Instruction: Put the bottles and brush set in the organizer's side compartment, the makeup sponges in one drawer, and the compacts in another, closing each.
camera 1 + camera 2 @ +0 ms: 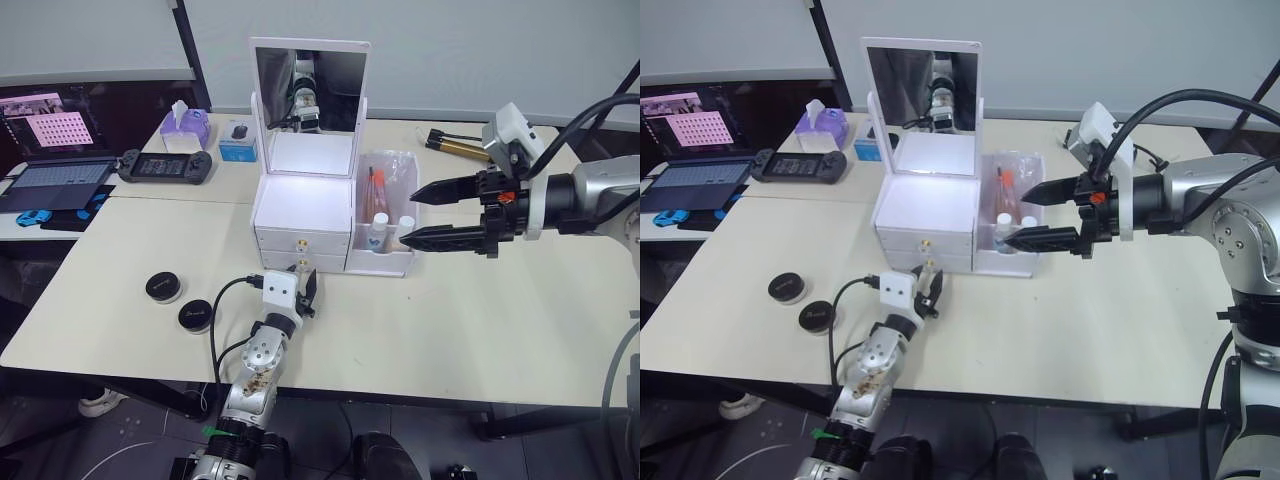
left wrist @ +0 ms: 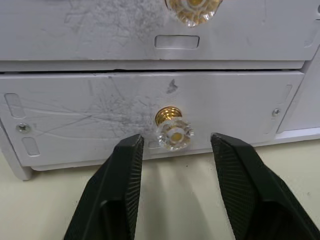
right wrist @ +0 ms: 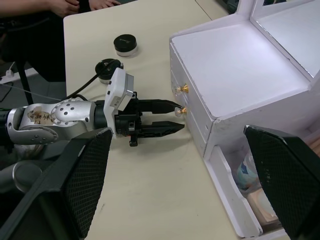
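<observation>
One organizer (image 1: 300,215) with one mirror (image 1: 308,92), two drawers (image 2: 150,117) with two gold knobs (image 2: 172,131), and one side compartment (image 1: 383,262). In it, two bottles (image 1: 378,232) and one brush set (image 1: 376,190). Two round black jars (image 1: 164,287) on the table (image 1: 450,320). Two grippers (image 1: 430,215), one laptop (image 1: 55,160), one tissue box (image 1: 183,128)

Drawer (image 2: 150,117) contents hidden

Silver arms, black cables, ribbed black jaws
</observation>
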Tool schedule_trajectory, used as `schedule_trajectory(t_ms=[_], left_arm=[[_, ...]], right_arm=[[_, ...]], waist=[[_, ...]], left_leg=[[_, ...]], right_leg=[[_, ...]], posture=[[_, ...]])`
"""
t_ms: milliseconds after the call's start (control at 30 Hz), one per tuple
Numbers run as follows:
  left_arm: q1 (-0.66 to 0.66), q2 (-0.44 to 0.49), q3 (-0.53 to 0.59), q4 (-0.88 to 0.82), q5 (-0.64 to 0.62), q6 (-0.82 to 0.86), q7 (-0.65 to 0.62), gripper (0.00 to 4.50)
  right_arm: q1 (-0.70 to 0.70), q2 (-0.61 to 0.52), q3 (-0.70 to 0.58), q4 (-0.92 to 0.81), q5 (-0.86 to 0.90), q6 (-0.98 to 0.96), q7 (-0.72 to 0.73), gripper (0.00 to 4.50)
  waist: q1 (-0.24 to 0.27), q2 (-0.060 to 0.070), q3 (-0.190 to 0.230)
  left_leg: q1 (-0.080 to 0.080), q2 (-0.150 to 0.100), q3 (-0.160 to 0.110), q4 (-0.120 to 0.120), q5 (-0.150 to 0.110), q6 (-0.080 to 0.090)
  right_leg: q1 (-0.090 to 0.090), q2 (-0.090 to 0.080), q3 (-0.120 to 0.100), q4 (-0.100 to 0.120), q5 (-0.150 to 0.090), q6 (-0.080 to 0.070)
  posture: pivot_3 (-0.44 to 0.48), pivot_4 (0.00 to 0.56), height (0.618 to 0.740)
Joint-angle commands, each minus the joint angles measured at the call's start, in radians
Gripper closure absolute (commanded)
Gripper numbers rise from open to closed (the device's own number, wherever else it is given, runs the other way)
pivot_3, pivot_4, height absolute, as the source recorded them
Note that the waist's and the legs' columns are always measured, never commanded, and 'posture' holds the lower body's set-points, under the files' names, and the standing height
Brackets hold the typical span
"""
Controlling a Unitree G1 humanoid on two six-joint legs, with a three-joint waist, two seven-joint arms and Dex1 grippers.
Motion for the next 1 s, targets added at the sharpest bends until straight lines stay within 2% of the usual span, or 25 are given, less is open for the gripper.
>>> schedule_trajectory(t_ms=[33,400,500,600,867,1000], left_arm=[[-0.015,-0.018,-0.013,-0.039,0.001,-0.034,-0.004,2.35],[-0.027,-0.021,-0.014,-0.036,0.000,-0.056,-0.001,2.35],[-0.029,-0.021,-0.010,-0.034,0.000,-0.058,0.004,2.97],[-0.032,-0.021,-0.008,-0.030,-0.007,-0.063,-0.001,3.89],[-0.027,-0.019,-0.005,-0.036,-0.015,-0.064,-0.008,3.94],[0.018,0.003,-0.021,-0.083,-0.021,-0.053,-0.045,3.94]], right_arm=[[-0.015,-0.006,-0.024,-0.027,0.012,-0.002,-0.002,0.00],[-0.012,0.001,-0.019,-0.026,0.013,-0.006,-0.010,0.00],[-0.014,0.002,-0.018,-0.024,0.013,-0.006,-0.013,0.00],[-0.013,0.003,-0.017,-0.024,0.013,-0.007,-0.013,0.00],[-0.014,0.005,-0.012,-0.021,0.009,-0.011,-0.013,0.00],[-0.004,0.005,-0.014,-0.029,0.011,-0.013,-0.013,0.00]], waist=[[0.000,0.000,0.000],[0.000,0.000,0.000],[0.000,0.000,0.000],[0.001,0.000,0.000],[0.001,0.000,0.000],[0.001,0.000,0.000]], left_leg=[[0.000,0.000,0.000,0.000,0.000,0.000],[0.000,0.000,0.000,0.000,0.000,0.000],[0.000,0.000,0.000,0.000,0.000,0.000],[0.000,0.000,0.000,0.000,0.000,0.000],[-0.001,0.000,0.000,0.001,0.000,0.000],[-0.001,0.000,0.000,0.001,0.000,0.000]], right_leg=[[0.000,0.000,0.000,0.000,0.000,0.000],[0.000,0.000,0.000,0.000,0.000,0.000],[0.000,0.000,0.000,0.000,0.000,0.000],[0.000,0.000,0.000,0.000,0.000,0.000],[0.000,0.000,0.000,0.000,0.000,0.000],[0.000,0.000,0.000,0.000,0.000,0.000]], posture=[[0.000,0.150,0.732],[0.000,0.150,0.732],[0.000,0.150,0.732],[0.000,0.150,0.732],[0.000,0.150,0.732],[0.000,0.150,0.732]])
